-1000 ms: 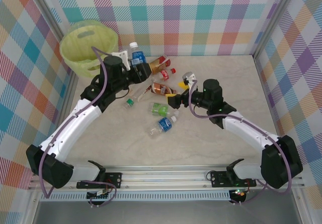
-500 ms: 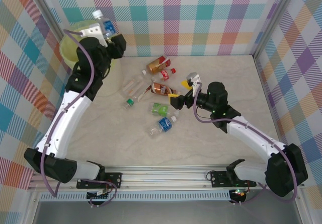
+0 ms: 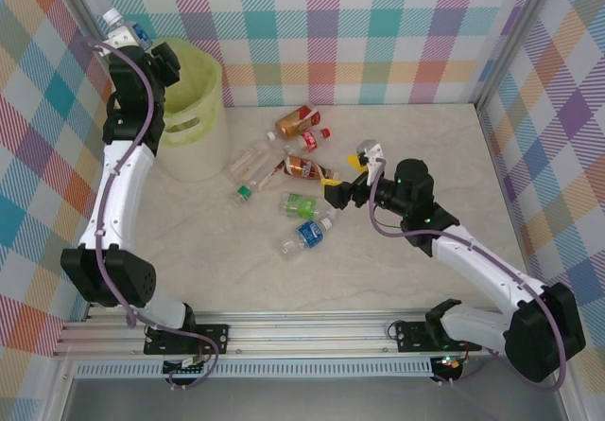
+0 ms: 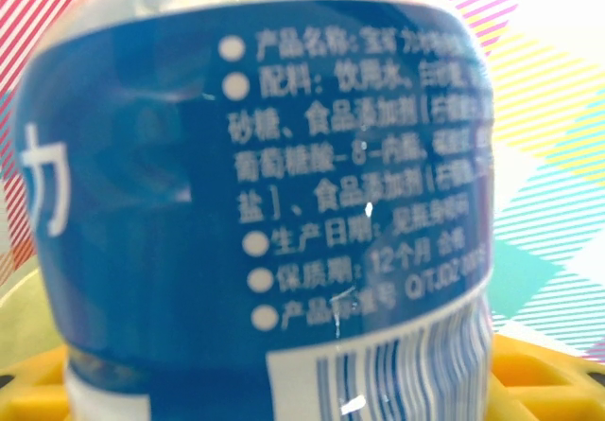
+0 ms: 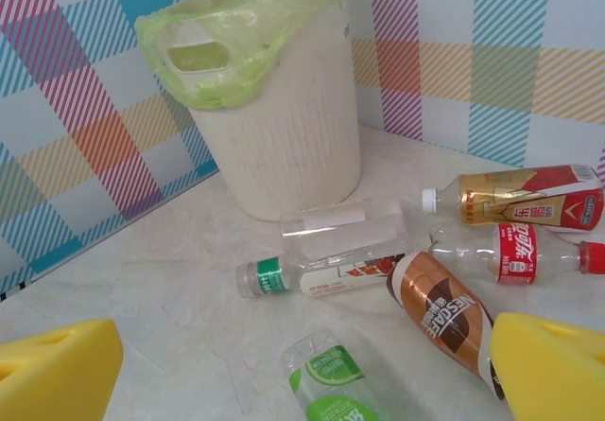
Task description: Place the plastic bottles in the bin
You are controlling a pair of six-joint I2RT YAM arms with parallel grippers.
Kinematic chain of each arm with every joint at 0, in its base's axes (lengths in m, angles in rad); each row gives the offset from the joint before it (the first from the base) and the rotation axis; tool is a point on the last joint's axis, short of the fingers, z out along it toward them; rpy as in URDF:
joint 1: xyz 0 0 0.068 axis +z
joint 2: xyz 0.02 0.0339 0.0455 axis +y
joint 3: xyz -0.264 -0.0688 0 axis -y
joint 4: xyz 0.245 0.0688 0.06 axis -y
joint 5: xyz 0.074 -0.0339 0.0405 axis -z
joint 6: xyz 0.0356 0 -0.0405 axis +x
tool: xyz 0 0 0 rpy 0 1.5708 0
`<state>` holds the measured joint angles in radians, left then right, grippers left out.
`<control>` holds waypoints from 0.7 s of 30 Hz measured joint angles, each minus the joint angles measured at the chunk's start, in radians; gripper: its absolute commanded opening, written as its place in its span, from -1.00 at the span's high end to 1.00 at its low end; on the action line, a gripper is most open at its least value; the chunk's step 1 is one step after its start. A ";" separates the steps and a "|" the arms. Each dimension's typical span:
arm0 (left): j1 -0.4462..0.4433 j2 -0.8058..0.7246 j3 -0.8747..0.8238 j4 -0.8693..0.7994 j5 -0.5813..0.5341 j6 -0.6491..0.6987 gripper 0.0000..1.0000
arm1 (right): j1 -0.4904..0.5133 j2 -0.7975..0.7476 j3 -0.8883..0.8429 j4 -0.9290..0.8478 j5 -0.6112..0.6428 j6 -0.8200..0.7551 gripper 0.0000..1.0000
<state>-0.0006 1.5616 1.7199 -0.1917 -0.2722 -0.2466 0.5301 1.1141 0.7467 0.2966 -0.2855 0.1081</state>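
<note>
My left gripper [image 3: 138, 44] is raised high at the back left, shut on a blue-labelled plastic bottle [image 3: 125, 31] [image 4: 255, 203] just left of the rim of the yellow-green bin [image 3: 194, 109] [image 5: 274, 109]. The label hides most of the yellow fingers [image 4: 553, 378]. My right gripper [image 3: 346, 190] [image 5: 304, 369] hangs open and holds nothing, high over the table by the pile. Loose bottles lie there: gold [image 3: 295, 118] [image 5: 529, 194], red [image 3: 312, 139] [image 5: 515, 251], brown [image 3: 304, 167] [image 5: 444, 312], clear [image 3: 250, 164] [image 5: 345, 227], green-capped [image 5: 321, 270], green-labelled [image 3: 301, 203] [image 5: 331, 378] and blue-labelled [image 3: 307, 235].
Plaid walls close the table on three sides, with the bin standing in the back left corner. An aluminium rail [image 3: 312, 331] runs along the near edge. Bare tabletop [image 3: 397, 279] lies in front of the pile and to its right.
The left arm has lifted the blue-labelled bottle from beside the pile and carried it up and left, past the bin's rim. The right gripper has drifted slightly right, still open.
</note>
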 measured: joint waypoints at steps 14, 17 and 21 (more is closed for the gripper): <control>0.109 0.163 0.143 -0.177 -0.007 -0.030 -0.86 | 0.000 -0.062 -0.031 -0.029 0.056 0.015 -0.99; 0.115 0.176 0.182 -0.217 -0.006 -0.024 -1.00 | 0.000 -0.066 -0.037 -0.027 0.096 0.028 -0.99; 0.115 0.175 0.203 -0.250 0.010 -0.025 -1.00 | 0.000 -0.068 -0.046 -0.031 0.133 0.041 -0.99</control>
<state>0.1146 1.7370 1.9232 -0.4416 -0.2623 -0.2718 0.5301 1.0462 0.7010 0.2653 -0.1528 0.1490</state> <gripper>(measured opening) 0.999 0.996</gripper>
